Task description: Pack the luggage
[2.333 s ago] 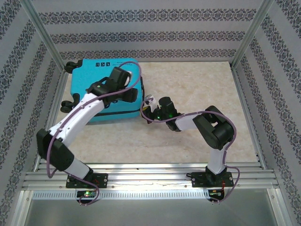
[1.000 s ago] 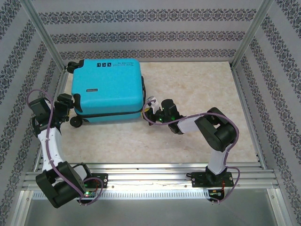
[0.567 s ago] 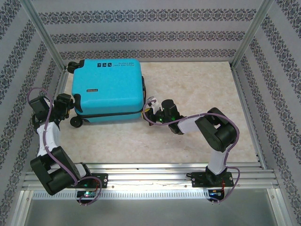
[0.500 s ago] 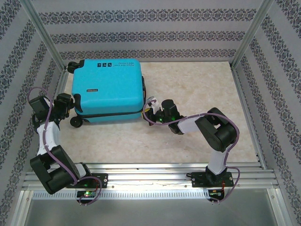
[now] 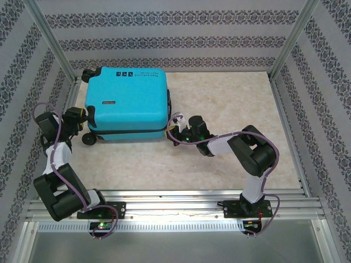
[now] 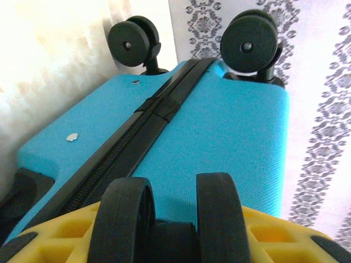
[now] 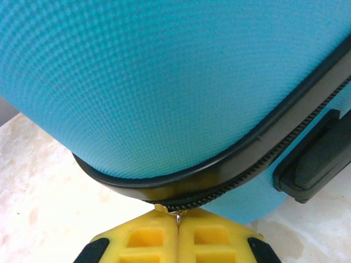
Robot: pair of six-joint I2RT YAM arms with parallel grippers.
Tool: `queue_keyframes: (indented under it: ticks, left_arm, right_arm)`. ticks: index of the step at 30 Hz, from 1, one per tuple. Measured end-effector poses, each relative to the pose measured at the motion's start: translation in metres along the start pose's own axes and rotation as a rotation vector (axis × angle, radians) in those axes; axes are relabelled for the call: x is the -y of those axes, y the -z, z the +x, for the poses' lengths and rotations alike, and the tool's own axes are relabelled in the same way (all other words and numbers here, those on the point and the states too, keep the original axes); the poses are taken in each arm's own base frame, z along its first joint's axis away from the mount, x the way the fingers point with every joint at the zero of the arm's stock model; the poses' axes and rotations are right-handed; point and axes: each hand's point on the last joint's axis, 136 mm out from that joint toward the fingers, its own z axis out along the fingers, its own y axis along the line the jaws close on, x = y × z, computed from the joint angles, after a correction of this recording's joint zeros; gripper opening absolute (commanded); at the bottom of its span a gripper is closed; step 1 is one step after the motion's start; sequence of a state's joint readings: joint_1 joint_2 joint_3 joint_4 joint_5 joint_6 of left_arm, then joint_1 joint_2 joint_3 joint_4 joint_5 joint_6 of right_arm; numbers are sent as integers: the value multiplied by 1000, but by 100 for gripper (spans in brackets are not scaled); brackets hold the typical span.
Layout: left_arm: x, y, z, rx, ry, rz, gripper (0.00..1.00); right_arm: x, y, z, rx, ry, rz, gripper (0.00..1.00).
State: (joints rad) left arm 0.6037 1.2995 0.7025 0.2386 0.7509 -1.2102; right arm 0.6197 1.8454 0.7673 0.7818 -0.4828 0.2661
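The turquoise luggage [image 5: 129, 98] lies flat and closed at the back left of the table. At its left end my left gripper [image 5: 83, 114] reaches in. In the left wrist view its yellow fingers [image 6: 277, 233] press on either side of a black double wheel [image 6: 216, 211] of the luggage [image 6: 230, 126], so my left gripper [image 6: 170, 222] is shut on that wheel. My right gripper [image 5: 174, 130] sits at the front right corner. In the right wrist view my right gripper [image 7: 178, 223] is shut on the small metal zipper pull [image 7: 177, 217] under the black zipper band [image 7: 258, 145].
Two more wheels [image 6: 134, 41] stand at the luggage's far end near the patterned wall [image 6: 329, 109]. A black handle piece [image 7: 318, 159] juts from the shell. Metal frame posts [image 5: 52, 46] stand close on the left. Bare beige tabletop [image 5: 230, 98] spreads to the right.
My left arm left the top of the luggage, swung round to its left end and closed its jaws on a wheel. The luggage shifted slightly to the right. The right gripper stayed put.
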Motion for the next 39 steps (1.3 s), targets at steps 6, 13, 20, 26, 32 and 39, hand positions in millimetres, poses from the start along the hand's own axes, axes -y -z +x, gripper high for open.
queue_keyframes:
  ticks: [6,13,20,26,32,39]
  left_arm:
    - [10,-21,-7,-36,131,202,0]
    - [23,-31,5,-140,194,370,0]
    - [30,-31,21,-226,210,396,0]
    - [32,-29,28,-272,216,393,0]
    - [40,-27,35,-333,198,404,0]
    - [33,-26,39,-386,218,379,0]
  right_arm:
    - [-2,1,-2,8,-51,-13,0]
    - [20,12,-14,68,-175,17,0]
    - [42,23,-22,97,-226,51,0]
    - [49,29,-25,93,-214,32,0]
    - [59,40,-36,72,-193,-20,0]
    - [77,51,-40,50,-190,29,0]
